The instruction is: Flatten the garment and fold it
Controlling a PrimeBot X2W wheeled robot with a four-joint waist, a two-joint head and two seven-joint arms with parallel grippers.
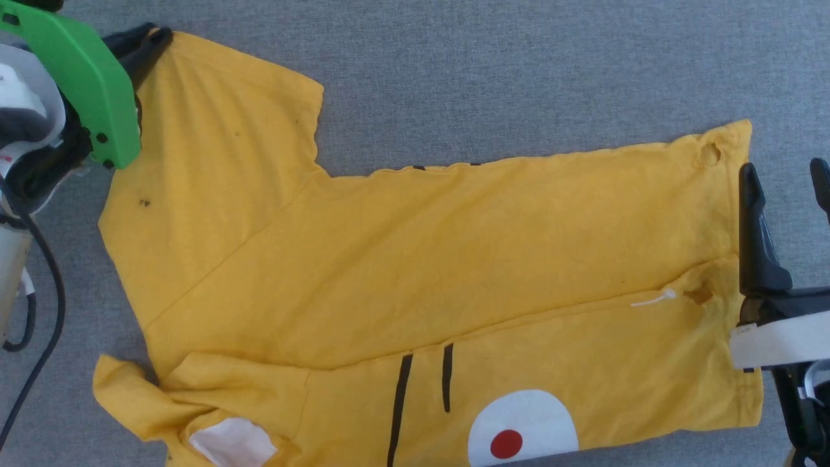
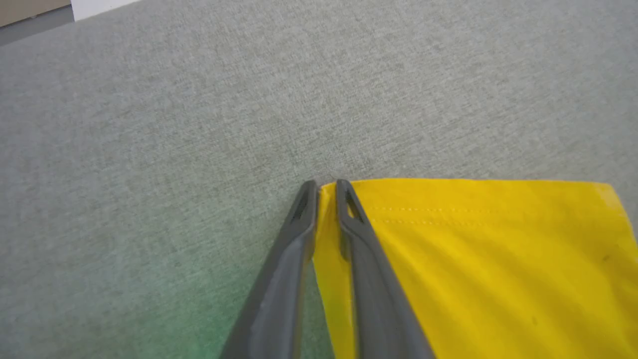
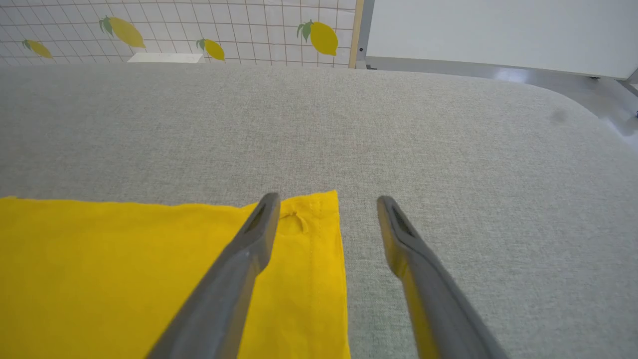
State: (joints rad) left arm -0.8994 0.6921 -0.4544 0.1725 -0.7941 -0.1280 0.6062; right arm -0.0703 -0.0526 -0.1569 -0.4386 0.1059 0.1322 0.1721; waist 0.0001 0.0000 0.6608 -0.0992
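Garment [image 1: 415, 259] flat, long axis left to right, neck end leftward

A grey woven surface [image 3: 448, 124] lies across the frame. Upper left there is a tiled wall [image 3: 174, 25] with lemon prints [image 3: 324, 37]; upper right, a plain white panel [image 3: 498, 35].

The head view looks almost straight down on the grey surface [image 1: 519, 65], the garment [image 1: 421, 259] filling most of the frame. The left wrist view sits low and close behind the left gripper [image 2: 326, 185], facing the sleeve corner — the head view's upper left. The right wrist view, higher up behind the right gripper [image 3: 327, 199], faces the hem corner at the head view's right edge, a lemon-print wall [image 3: 174, 30] beyond.
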